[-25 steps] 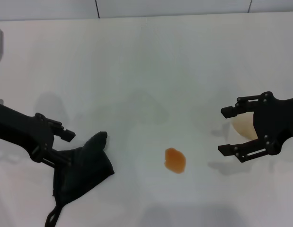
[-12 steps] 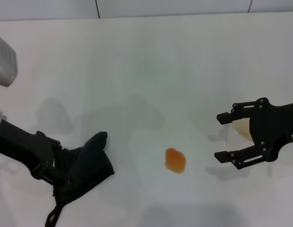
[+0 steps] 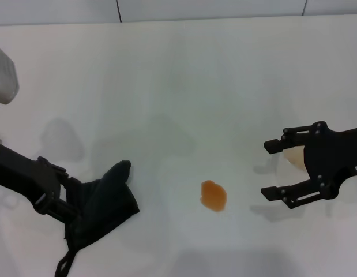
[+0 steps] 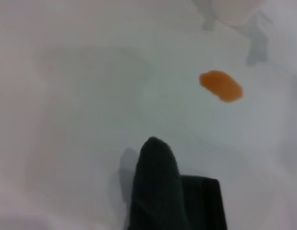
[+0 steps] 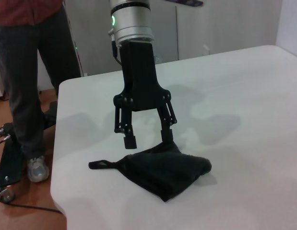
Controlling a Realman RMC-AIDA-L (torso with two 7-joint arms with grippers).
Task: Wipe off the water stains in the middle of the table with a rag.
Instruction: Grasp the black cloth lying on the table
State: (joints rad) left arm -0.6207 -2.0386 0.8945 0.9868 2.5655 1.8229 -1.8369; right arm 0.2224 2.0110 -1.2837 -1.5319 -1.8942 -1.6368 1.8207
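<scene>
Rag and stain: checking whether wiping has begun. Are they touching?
Apart. The head view shows bare table between the rag and the stain.

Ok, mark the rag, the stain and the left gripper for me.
rag (image 3: 106, 208), head view, middle of the crumpled black cloth.
water stains (image 3: 213, 195), head view, centre of the orange-brown blot.
left gripper (image 5: 147, 137), right wrist view, midway between its open fingertips, just above the cloth.
</scene>
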